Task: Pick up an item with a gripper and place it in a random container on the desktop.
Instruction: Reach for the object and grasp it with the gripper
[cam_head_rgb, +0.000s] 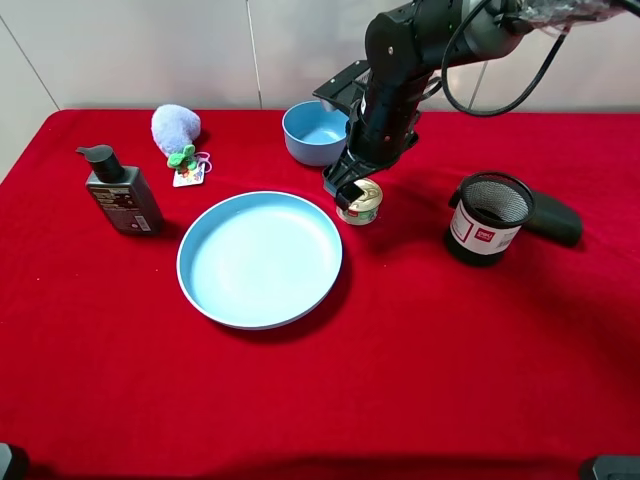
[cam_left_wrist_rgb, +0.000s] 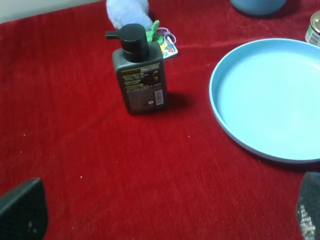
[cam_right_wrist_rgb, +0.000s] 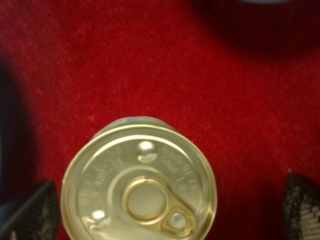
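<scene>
The small tin can (cam_head_rgb: 360, 203) with a gold pull-tab lid stands upright on the red desktop (cam_head_rgb: 400, 350), just right of the plate. My right gripper (cam_head_rgb: 350, 190) is down over it from above. In the right wrist view the can (cam_right_wrist_rgb: 140, 185) sits between the two fingertips (cam_right_wrist_rgb: 30, 212), with gaps on both sides, so the right gripper (cam_right_wrist_rgb: 165, 207) is open. The black wire-mesh cup (cam_head_rgb: 488, 218) stands upright to the right of the can. My left gripper (cam_left_wrist_rgb: 165, 215) is open and empty, well above the cloth and back from the pump bottle. The can's edge (cam_left_wrist_rgb: 315, 27) also shows in the left wrist view.
A light blue plate (cam_head_rgb: 260, 258) lies left of the can. A light blue bowl (cam_head_rgb: 315, 132) stands behind the right arm. A dark pump bottle (cam_head_rgb: 122, 192) and a lavender plush toy (cam_head_rgb: 176, 128) are at the left. A dark object (cam_head_rgb: 555, 218) lies behind the mesh cup.
</scene>
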